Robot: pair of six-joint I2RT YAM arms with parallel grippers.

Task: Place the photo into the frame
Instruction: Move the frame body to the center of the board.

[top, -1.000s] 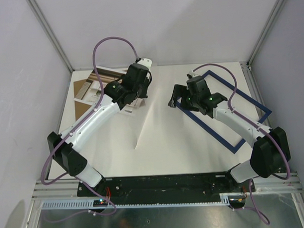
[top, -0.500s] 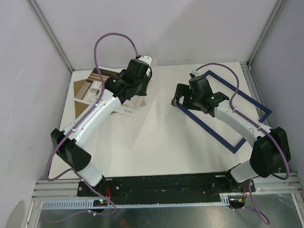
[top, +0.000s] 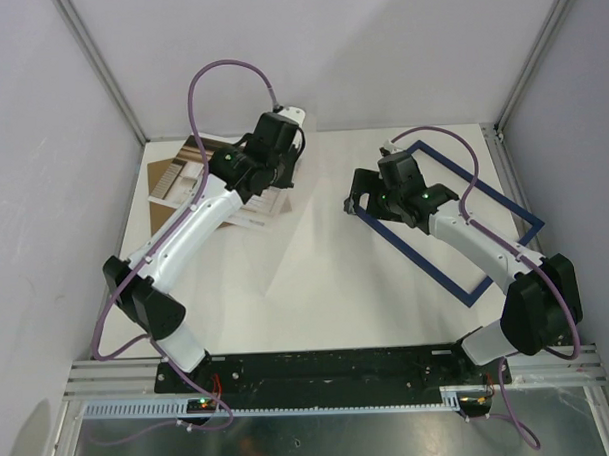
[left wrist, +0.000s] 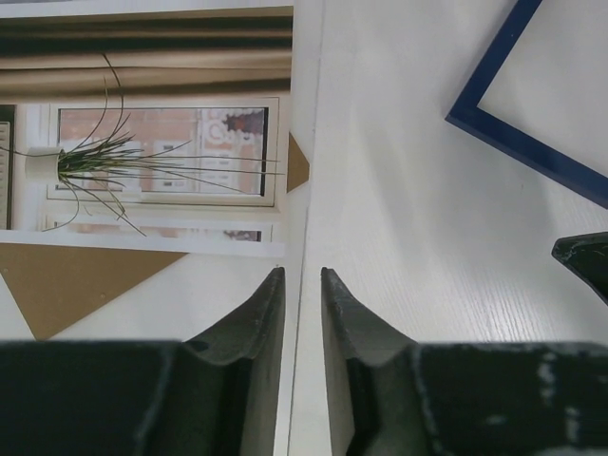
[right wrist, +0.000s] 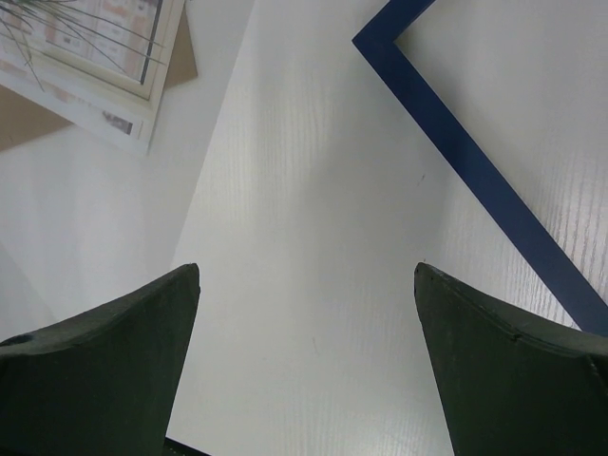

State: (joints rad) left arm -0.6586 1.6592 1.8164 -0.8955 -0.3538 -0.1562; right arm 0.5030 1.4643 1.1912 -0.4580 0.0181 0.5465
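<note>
The photo (left wrist: 161,142), a window scene with a spindly plant, lies flat at the back left of the table (top: 316,278), also seen as photo (top: 175,175) from above and photo (right wrist: 85,47) in the right wrist view. My left gripper (left wrist: 302,274) (top: 280,181) is high over the table at the photo's right edge. Its jaws stand a narrow gap apart with the edge of a clear sheet between them. The navy frame (top: 416,256) (left wrist: 532,152) (right wrist: 475,161) lies flat at the right. My right gripper (top: 352,204) (right wrist: 307,271) hangs wide open and empty beside the frame's near-left corner.
A brown backing board (left wrist: 66,285) (right wrist: 182,57) lies under the photo, its corners poking out. Grey walls close in the table on the left, back and right. The right arm (top: 485,252) lies across the frame.
My left gripper has barely moved. The right gripper has shifted a little and stays wide open.
</note>
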